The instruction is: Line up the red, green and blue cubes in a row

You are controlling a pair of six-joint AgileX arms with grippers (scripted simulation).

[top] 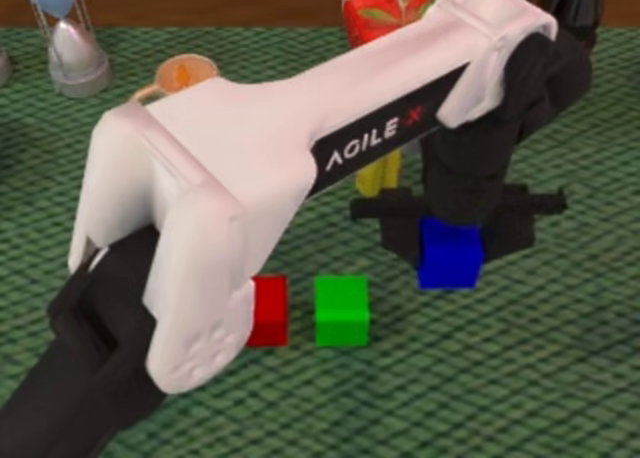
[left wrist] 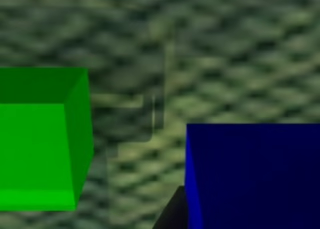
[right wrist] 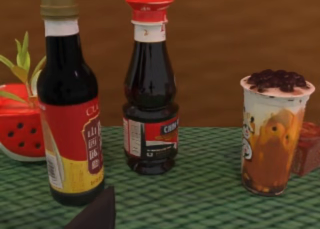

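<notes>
Small glossy deep-blue cube (top: 449, 256): clamped in the left gripper (top: 450, 240), beside the green cube (top: 341, 311) and red cube (top: 270, 311). Judged light, rigid, slippery; best held across opposite flat faces.

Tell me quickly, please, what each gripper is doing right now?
Left gripper: over the deep blue glossy cube, fingers flanking it and shut on it; lifted off the table or not cannot be told.
Right gripper: not in the top view; its state cannot be told.

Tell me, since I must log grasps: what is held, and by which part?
The left gripper holds the glossy deep blue cube by its upper sides.
</notes>
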